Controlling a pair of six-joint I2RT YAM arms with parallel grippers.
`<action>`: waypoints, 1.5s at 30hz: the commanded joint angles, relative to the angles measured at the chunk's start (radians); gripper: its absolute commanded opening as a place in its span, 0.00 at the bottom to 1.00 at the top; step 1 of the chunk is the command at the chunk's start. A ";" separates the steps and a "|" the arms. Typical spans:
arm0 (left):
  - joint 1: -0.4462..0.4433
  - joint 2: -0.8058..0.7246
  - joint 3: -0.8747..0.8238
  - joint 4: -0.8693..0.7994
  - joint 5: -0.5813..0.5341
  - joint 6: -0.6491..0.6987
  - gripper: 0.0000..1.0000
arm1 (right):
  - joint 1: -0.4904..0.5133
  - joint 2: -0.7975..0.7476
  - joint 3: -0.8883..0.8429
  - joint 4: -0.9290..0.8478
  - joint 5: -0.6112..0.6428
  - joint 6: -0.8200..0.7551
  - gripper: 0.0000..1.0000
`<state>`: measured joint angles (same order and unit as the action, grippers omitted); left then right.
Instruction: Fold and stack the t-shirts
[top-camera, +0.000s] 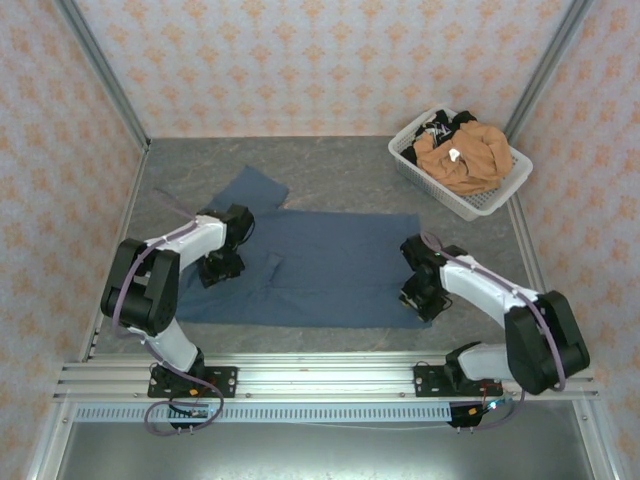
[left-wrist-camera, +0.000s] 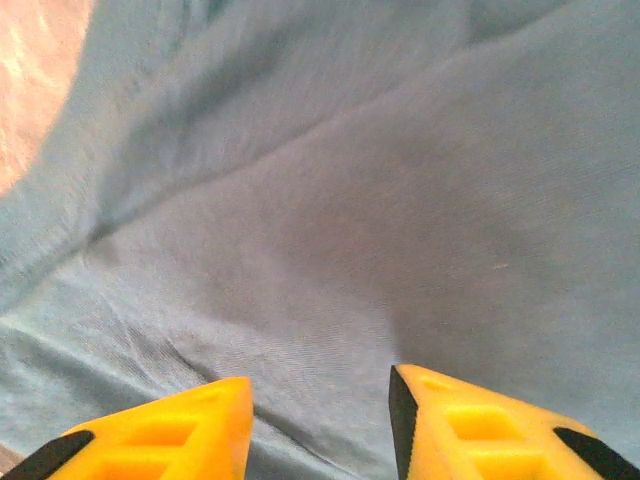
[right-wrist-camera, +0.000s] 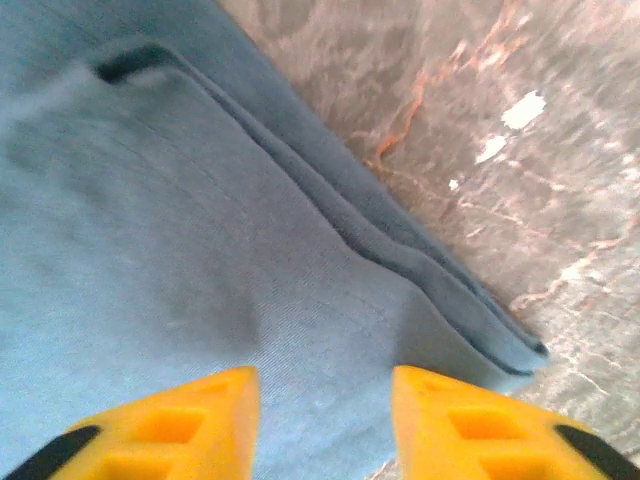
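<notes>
On the grey table (top-camera: 350, 170), the slate-blue t-shirt (top-camera: 320, 265) is spread flat, with the left gripper (left-wrist-camera: 318, 385) and right gripper (right-wrist-camera: 322, 375) held over its ends, jaws apart and empty. Should only one layer be pinched at the doubled right edge, the fold may be dragged askew.

slate-blue t-shirt (top-camera: 340, 265) lies spread flat across the middle of the counter (top-camera: 330, 165), one short sleeve angling out toward the far left. a small raised wrinkle sits left of its centre. up close the cloth shows soft diagonal creases, and its right edge lies doubled, two layers stacked on the counter. orange-tan t-shirt (top-camera: 468, 158) sits crumpled on top in the white basket (top-camera: 430, 186) at the far right, white tag (top-camera: 455, 155) facing up, darker shirts (top-camera: 440, 128) bunched behind it.
</notes>
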<state>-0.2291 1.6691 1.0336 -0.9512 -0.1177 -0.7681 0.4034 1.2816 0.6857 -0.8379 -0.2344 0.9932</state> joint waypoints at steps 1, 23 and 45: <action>0.005 -0.033 0.194 -0.052 -0.059 0.029 0.47 | 0.002 -0.078 0.107 0.000 0.118 -0.059 0.48; 0.107 0.923 1.540 -0.018 -0.168 0.182 0.57 | -0.173 0.241 0.555 0.315 -0.039 -0.405 0.57; 0.124 1.214 1.716 -0.165 0.029 0.134 0.61 | -0.175 0.176 0.442 0.339 -0.083 -0.350 0.57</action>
<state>-0.0917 2.8216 2.7434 -0.9127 -0.1421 -0.6289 0.2344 1.4616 1.1351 -0.5159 -0.3153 0.6308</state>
